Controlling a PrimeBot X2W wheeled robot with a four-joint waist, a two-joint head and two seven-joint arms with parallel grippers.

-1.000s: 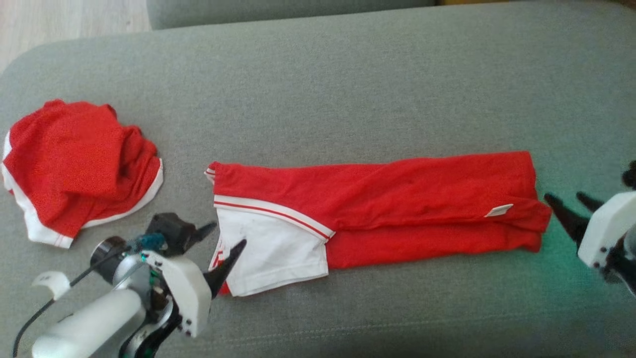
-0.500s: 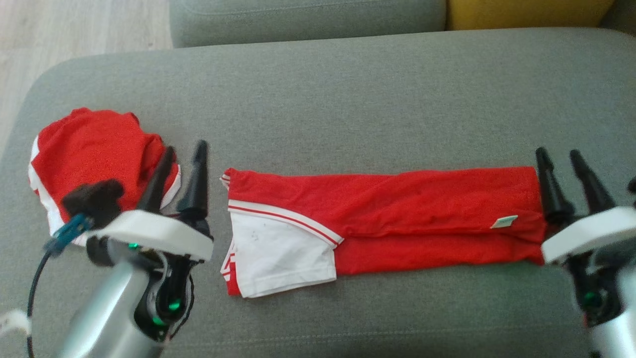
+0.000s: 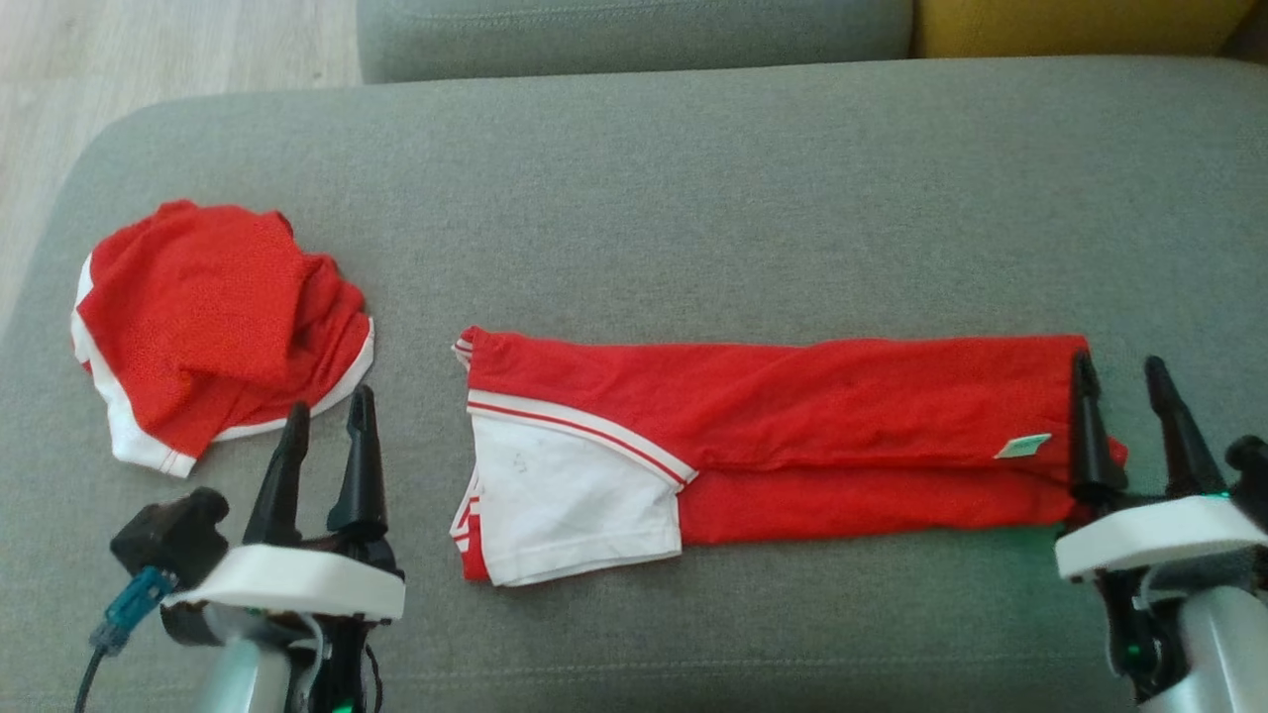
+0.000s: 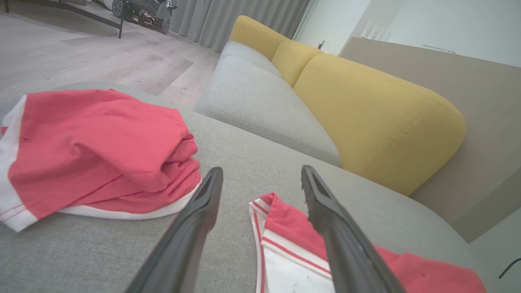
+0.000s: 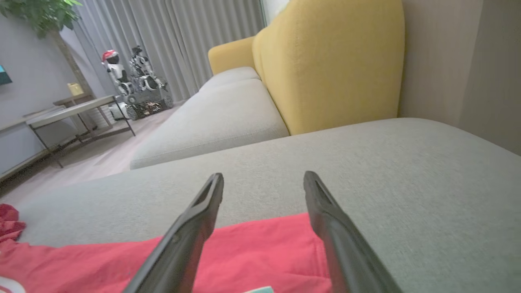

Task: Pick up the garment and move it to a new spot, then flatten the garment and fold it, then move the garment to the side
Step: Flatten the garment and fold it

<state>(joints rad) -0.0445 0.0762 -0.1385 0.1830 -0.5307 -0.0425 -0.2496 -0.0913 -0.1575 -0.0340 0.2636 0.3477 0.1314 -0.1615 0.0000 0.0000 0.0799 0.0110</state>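
Lying folded into a long strip on the grey sofa cushion [image 3: 644, 198], your garment [image 3: 792, 426] stretches between both tools. Your left tool [image 3: 330, 400] stands spread and empty just beside its white end, near a bunched red garment [image 3: 208, 317]. Your right tool [image 3: 1117, 361], also spread and empty, sits at its red end.

We find the long garment [image 3: 792, 436] crosswise on the sofa seat [image 3: 693, 198], nearer its front edge; a bundled garment [image 3: 213, 317] sits apart by the left edge.
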